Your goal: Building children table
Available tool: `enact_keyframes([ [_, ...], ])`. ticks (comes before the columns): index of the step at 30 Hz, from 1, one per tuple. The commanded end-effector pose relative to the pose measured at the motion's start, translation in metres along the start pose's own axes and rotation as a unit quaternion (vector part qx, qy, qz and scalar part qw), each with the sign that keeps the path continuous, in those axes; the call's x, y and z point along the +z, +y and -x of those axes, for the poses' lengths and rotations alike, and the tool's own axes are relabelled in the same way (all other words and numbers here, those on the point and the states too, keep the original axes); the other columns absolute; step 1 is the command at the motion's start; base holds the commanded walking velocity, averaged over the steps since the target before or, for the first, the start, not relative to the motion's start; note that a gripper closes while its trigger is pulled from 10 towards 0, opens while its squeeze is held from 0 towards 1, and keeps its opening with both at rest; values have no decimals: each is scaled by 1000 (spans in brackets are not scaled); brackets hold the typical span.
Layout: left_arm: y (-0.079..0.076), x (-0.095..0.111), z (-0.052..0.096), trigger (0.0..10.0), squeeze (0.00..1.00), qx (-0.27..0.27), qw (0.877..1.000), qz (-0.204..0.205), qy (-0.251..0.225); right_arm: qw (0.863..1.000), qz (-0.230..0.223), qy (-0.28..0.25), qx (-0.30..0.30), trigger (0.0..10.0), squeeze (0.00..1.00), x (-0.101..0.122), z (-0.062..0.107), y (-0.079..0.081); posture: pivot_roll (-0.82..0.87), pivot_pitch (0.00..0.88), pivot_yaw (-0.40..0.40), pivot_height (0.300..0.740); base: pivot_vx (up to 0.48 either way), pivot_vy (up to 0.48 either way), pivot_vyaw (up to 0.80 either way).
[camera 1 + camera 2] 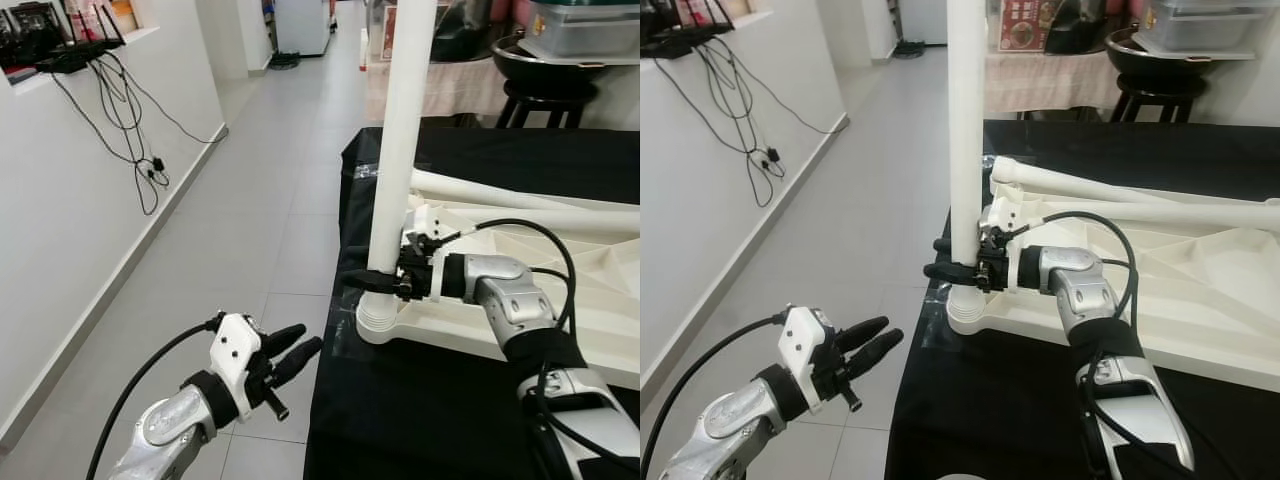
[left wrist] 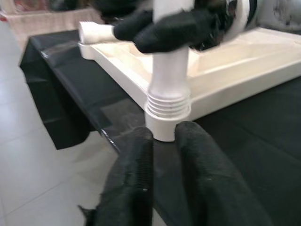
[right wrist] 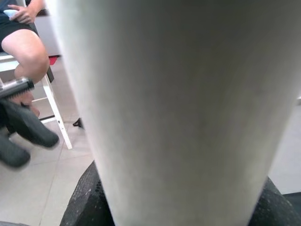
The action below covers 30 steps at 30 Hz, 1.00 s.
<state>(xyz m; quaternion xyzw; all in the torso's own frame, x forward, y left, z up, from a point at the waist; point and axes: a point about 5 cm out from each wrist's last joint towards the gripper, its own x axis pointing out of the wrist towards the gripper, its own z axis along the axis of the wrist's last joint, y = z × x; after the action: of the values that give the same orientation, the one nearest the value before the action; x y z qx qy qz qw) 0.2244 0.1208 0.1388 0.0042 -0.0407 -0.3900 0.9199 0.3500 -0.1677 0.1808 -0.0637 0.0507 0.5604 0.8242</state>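
Note:
A white plastic table top (image 1: pixel 560 300) lies upside down on a black-covered surface (image 1: pixel 420 410). A white table leg (image 1: pixel 400 150) stands upright in its near left corner socket (image 1: pixel 378 322), with screw threads showing above the socket (image 2: pixel 168 102). My right gripper (image 1: pixel 375 282) is shut on this leg just above the socket; the leg's surface (image 3: pixel 178 108) is right up against the right wrist camera. A second white leg (image 1: pixel 520 195) lies across the table top. My left gripper (image 1: pixel 292 352) hovers over the floor left of the black surface, its fingers (image 2: pixel 136 188) close together, holding nothing.
A white wall (image 1: pixel 60 220) with hanging black cables (image 1: pixel 130 130) runs along the left, beside a grey tiled floor (image 1: pixel 250 230). A black stool (image 1: pixel 545 100) and a cloth-covered table stand behind. A seated person's leg (image 3: pixel 26 49) is beside a white chair.

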Motion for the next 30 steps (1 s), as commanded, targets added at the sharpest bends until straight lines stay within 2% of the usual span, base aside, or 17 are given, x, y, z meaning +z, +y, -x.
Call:
enact_keyframes([
  [1, 4, 3, 6, 0, 0, 26, 1000, -17, 3, 999, -20, 15, -21, 0, 0, -14, 8, 8, -16, 51, 46, 740, 0, 0, 0],
  [2, 6, 4, 8, 0, 0, 40, 999, -31, 0, 999, -26, 11, -32, 0, 0, -17, 10, 16, -19, 53, 47, 740, 0, 0, 0],
  [3, 11, 7, 11, 6196, 0, 71, 996, -59, -5, 998, -35, 8, -44, 0, 0, -22, 10, 33, -22, 54, 50, 740, 0, 0, 0],
  [5, 11, 7, 11, 6196, 0, 71, 996, -59, -5, 998, -35, 8, -44, 0, 0, -22, 10, 33, -22, 54, 50, 740, 0, 0, 0],
  [6, 13, 9, 13, 10000, 0, 81, 995, -53, -9, 996, -51, 12, -69, 0, 0, -28, 5, 52, -29, 60, 50, 740, 0, 0, 0],
  [7, 13, 9, 15, 10000, 0, 80, 996, -43, -10, 994, -60, 15, -84, 0, 0, -31, 2, 60, -29, 60, 50, 740, 0, 0, 0],
  [8, 13, 9, 15, 10000, 0, 80, 996, -43, -10, 994, -60, 15, -84, 0, 0, -31, 2, 60, -29, 60, 50, 740, 0, 0, 0],
  [9, 14, 9, 17, 10000, 0, 87, 995, -49, -6, 989, -61, 23, -136, 0, 0, -35, -1, 66, -29, 60, 50, 740, 0, 0, 0],
  [12, 15, 9, 18, 10000, 0, 93, 994, -55, -2, 983, -59, 29, -172, 0, 0, -37, -2, 68, -17, 63, 46, 740, 0, 0, 0],
  [13, 13, 7, 20, 10000, 0, 97, 993, -62, 3, 963, -70, 35, -258, 0, 0, -43, -5, 79, -14, 74, 52, 740, 0, 0, 0],
  [14, 13, 7, 20, 10000, 0, 97, 993, -62, 3, 963, -70, 35, -258, 0, 0, -43, -5, 79, -14, 74, 52, 740, 0, 0, 0],
  [15, 8, 3, 22, 10000, 0, 103, 994, -29, 1, 937, -76, 31, -339, 0, 0, -45, -4, 81, -36, 68, 65, 740, 0, 0, 0],
  [16, 4, 0, 24, 10000, 0, 106, 994, -2, -2, 918, -82, 27, -387, 0, 0, -45, -1, 82, -36, 68, 65, 740, 0, 0, 0],
  [17, 2, -1, 23, 10000, 0, 105, 994, 10, -4, 910, -83, 25, -405, 0, 0, -43, 0, 81, -26, 67, 56, 740, 0, 0, 0],
  [20, 0, -2, 21, 10000, 0, 84, 996, 14, 0, 914, -81, 21, -396, 0, 0, -38, -4, 75, -27, 66, 55, 740, 0, 0, 0],
  [22, -3, -4, 19, 10000, 0, 68, 997, 20, 6, 917, -76, 18, -392, 0, 0, -30, -13, 70, -20, 61, 58, 740, 0, 0, 0],
  [30, -5, -6, 15, 10000, 0, 64, 998, 21, 7, 914, -80, 19, -397, 0, 0, -20, -26, 72, -14, 58, 53, 740, 0, 0, 0],
])
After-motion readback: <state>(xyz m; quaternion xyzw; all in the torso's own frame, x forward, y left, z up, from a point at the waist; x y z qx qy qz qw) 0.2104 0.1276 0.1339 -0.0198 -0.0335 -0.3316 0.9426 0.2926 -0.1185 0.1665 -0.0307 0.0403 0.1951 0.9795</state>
